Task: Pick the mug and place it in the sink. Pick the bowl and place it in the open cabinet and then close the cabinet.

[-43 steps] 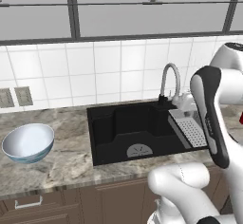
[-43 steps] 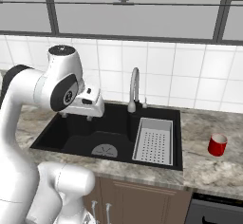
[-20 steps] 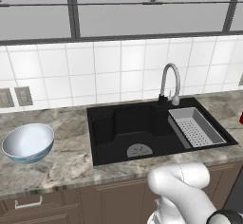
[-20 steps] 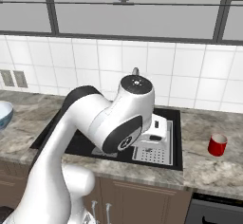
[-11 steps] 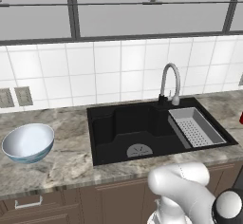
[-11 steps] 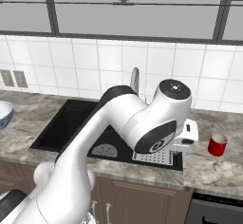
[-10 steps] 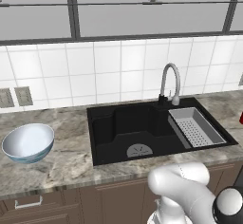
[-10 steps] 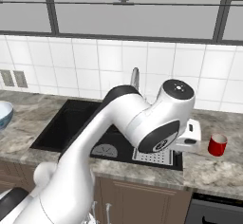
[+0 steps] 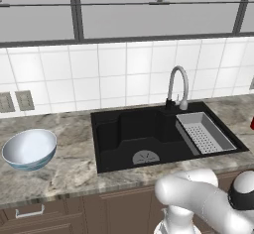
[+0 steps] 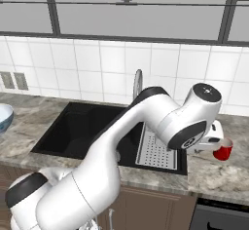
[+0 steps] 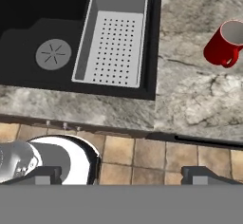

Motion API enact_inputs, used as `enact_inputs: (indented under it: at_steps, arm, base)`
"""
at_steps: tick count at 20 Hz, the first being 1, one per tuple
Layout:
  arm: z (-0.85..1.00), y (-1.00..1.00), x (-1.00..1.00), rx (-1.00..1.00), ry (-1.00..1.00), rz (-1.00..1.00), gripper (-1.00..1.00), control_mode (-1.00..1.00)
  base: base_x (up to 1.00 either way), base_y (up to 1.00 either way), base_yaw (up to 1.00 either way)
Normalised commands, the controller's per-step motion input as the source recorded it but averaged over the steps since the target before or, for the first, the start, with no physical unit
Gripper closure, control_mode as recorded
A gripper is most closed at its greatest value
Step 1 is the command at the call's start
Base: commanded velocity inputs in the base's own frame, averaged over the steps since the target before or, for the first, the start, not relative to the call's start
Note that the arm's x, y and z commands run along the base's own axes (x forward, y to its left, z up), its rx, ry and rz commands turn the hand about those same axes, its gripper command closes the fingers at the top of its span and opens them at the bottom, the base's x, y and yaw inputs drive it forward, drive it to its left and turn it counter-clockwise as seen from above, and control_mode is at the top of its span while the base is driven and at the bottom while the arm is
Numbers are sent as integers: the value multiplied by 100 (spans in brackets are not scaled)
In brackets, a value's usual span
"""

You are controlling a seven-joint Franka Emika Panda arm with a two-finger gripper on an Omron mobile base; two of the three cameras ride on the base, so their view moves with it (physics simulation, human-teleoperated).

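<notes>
Hand view: the hand [image 11: 121, 173] hangs spread wide and empty, with the mug [image 11: 223, 44] up ahead to its right, standing on the bench [image 11: 190, 99], and the sink [image 11: 42, 33] ahead to its left.

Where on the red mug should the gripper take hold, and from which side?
Probably best across the rim, from above. The mug stands upright and alone on the counter right of the sink, mouth open upward. Its handle juts sideways, so the open gripper should straddle the wall clear of it.
</notes>
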Motion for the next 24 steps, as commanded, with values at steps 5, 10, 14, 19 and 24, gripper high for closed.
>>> enact_inputs:
  at_steps: [5, 10, 14, 19, 24]
  arm:
    - [-24, -40, 39, 0, 0, 6, -100, -100]
    - [-27, -37, 28, 0, 0, 6, -100, -100]
    - [-21, -32, 20, 0, 0, 2, -100, -100]
    - [-25, -19, 36, 0, 0, 0, -100, -100]
    - [-23, -11, 45, 0, 0, 0, -100, -100]
  base:
    - [0, 0, 0]
    - [0, 0, 0]
    - [0, 0, 0]
    - [0, 0, 0]
    - [0, 0, 0]
